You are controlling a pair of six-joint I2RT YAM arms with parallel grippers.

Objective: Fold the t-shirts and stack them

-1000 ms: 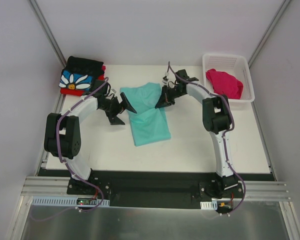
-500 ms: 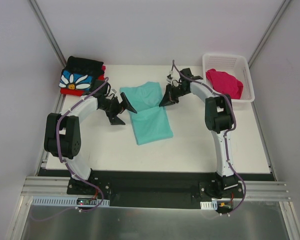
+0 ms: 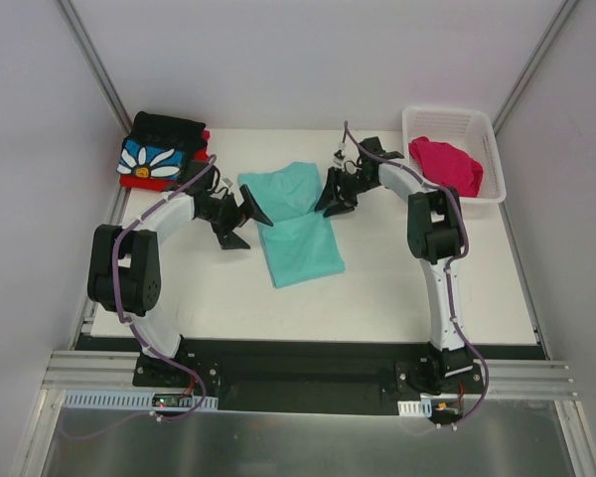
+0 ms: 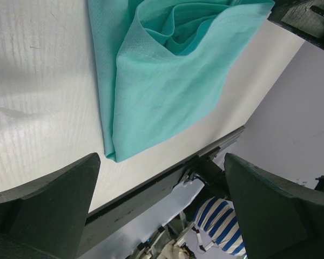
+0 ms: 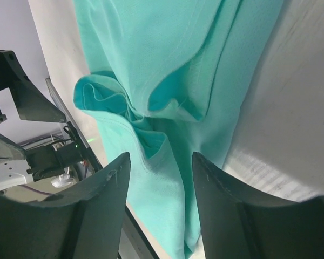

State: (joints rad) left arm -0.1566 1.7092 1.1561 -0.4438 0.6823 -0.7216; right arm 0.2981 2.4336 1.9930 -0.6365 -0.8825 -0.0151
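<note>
The mint-teal t-shirt (image 3: 296, 221) lies in the middle of the matte white counter (image 3: 407, 288), folded into a long strip. Its near half is a flat, roughly rectangular panel. The far half is wider and rumpled into soft ridges and an open pocket of cloth. In the left wrist view the fabric shows a fine, mesh-like knit, and in the right wrist view stitched hems run along the folds.

The left end effector (image 3: 246, 226) sits just beside the shirt's left edge, its dark wedge-shaped fingers spread wide and holding nothing. The right end effector (image 3: 330, 204) hangs over the shirt's far right edge. Its fingers stand apart, the crumpled cloth shows in the gap between them, and nothing is pinched.

At the far left corner the black t-shirt (image 3: 167, 129), printed with a white daisy on blue, rests folded on top of the red t-shirt (image 3: 139, 182). The magenta-pink t-shirt (image 3: 447, 164) lies in a loose heap inside the white plastic lattice basket (image 3: 447, 111) at the far right.
</note>
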